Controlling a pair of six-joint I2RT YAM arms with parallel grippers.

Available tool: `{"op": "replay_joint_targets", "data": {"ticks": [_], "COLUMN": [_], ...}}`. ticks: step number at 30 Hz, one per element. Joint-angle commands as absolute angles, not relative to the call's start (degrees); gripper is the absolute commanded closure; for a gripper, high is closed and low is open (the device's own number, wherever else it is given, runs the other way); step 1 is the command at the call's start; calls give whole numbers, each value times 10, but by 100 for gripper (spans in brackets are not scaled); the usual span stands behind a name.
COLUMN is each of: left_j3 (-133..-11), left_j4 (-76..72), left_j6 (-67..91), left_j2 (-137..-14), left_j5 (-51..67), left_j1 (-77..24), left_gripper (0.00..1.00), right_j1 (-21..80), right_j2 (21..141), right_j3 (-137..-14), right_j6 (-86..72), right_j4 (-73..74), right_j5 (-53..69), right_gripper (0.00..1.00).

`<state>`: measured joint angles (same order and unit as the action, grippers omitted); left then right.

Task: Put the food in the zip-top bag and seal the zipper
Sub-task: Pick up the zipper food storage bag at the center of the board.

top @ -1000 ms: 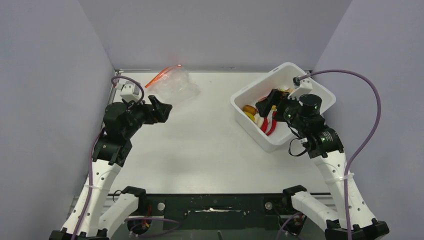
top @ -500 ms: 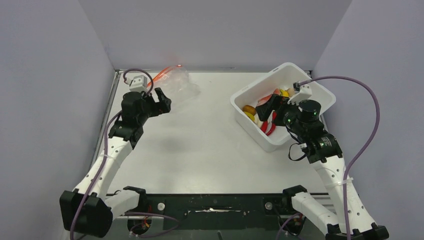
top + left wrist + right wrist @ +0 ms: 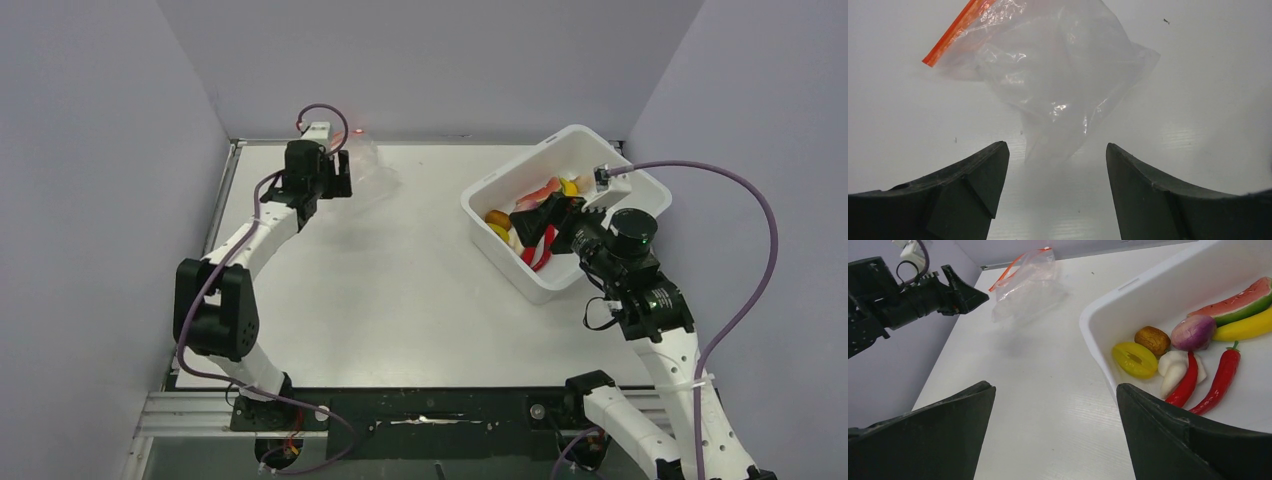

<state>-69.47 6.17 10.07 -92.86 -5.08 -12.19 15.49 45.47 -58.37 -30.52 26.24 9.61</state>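
Nothing is bagged yet: the food (image 3: 1135, 360) lies in the bin (image 3: 1108, 305) by the right edge of the tabletop (image 3: 400, 290), the bag (image 3: 1048, 75) empty at the far-left corner. Left tool (image 3: 1055, 150) and right tool (image 3: 1055, 387) gape wide, holding nothing.

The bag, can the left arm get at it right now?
Probably yes. The left gripper is open and pointed straight at the bag, whose near corner lies just ahead of it with nothing in between.
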Motion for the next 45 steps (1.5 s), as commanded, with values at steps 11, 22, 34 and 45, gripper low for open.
{"op": "replay_joint_targets", "data": {"ticks": [11,22,34,45], "left_j3": [-751,-778,-730,-577], "left_j4": [-51,-14,73,47], "left_j6": [50,59,100,310], "left_j2": [-1036,-1077,-955,-762], "left_j5": [51,68,105,231], "left_j1": [-122,-124,-129,-138], "left_gripper": [34,84,100,100], "right_j1": [160,159,160,164], "right_j2": [433,444,437,486], "right_j3": [-581,-613,-595,-598], "right_j6": [-308,-297,-317,-352], "right_j4": [225,267,275,278], "right_j5": [123,131,123,168], "right_gripper": [2,2,2,2]}}
